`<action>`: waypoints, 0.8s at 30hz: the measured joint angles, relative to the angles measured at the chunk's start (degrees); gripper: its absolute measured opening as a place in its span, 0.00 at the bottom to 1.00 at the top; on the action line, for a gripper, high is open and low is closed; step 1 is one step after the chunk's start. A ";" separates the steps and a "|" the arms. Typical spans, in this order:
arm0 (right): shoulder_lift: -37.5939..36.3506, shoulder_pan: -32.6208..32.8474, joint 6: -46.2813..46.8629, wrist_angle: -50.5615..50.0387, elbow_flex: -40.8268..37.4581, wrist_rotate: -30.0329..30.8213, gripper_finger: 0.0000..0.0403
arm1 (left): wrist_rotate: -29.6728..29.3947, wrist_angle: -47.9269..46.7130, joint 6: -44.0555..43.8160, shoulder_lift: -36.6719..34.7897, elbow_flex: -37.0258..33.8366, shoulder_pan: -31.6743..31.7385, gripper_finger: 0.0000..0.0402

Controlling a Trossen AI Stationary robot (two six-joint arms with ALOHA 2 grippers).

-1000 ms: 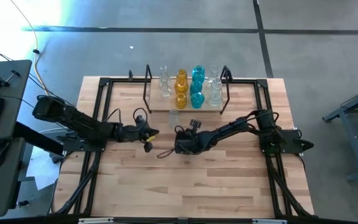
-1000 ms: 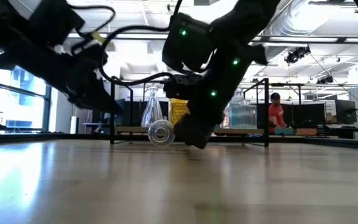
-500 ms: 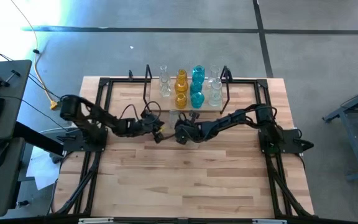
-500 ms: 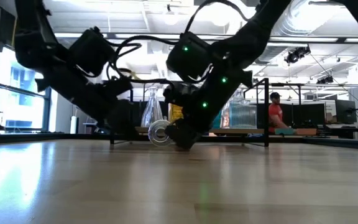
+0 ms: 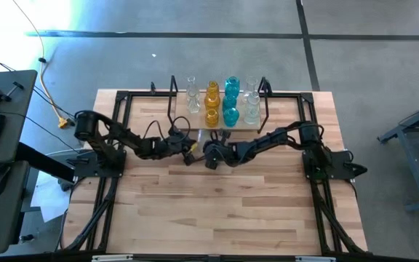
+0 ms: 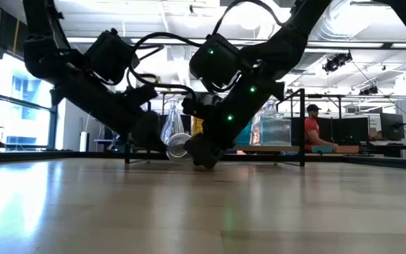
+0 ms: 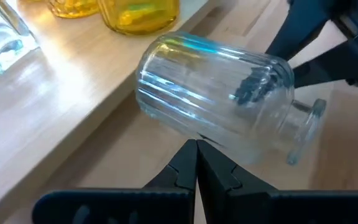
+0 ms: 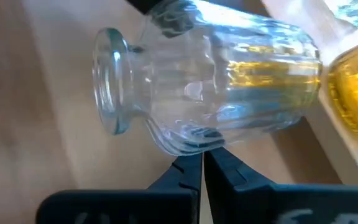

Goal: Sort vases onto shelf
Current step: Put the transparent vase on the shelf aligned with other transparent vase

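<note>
A clear ribbed glass vase (image 5: 201, 141) lies on its side on the table, right in front of the shelf (image 5: 217, 128). That shelf is a light board in a black frame, and several clear, amber and teal vases (image 5: 222, 102) stand upright on it. My left gripper (image 5: 188, 151) is shut and comes at the lying vase from the table's left. My right gripper (image 5: 211, 153) is shut too and comes from the right. In the low view the vase's round mouth (image 6: 178, 147) shows between the two dark grippers. My left gripper (image 7: 196, 149) is shut, with its joined fingertips against the ribbed body (image 7: 191, 127) of the lying vase. It comes low and slanting from the table's left. My right gripper (image 8: 197, 158) is shut, with its tips against the vase's shoulder (image 8: 185, 144) below the neck. It comes from the table's right. I cannot tell whether the vase is off the table.
The shelf board's front edge (image 7: 98, 93) runs just behind the lying vase, with amber vases (image 7: 138, 12) standing close to that edge. The black frame's upright loops (image 5: 173, 91) stand at both shelf ends. Bare tabletop (image 5: 217, 211) stretches toward the near edge. A person (image 6: 314, 130) is in the room beyond.
Both grippers have moved toward the table's far edge and toward each other, up to the lying clear vase. The left one travelled right, the right one slightly left, and they now stand against the vase from both sides. In the low view the vase's mouth sits a little higher.
</note>
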 joint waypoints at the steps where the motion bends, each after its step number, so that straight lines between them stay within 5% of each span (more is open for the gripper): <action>1: 0.00 0.22 0.04 -0.11 0.00 -0.56 0.00 | 0.02 -0.34 -0.32 -0.43 -0.02 -0.38 0.00; 15: -5.13 2.51 3.23 -3.74 0.10 -2.95 0.00 | 1.63 -6.59 -1.08 -12.29 0.22 -3.41 0.00; 24: -5.25 1.53 3.48 -3.70 0.33 -4.06 0.00 | 1.79 -9.00 -2.95 -10.35 0.15 -3.59 0.00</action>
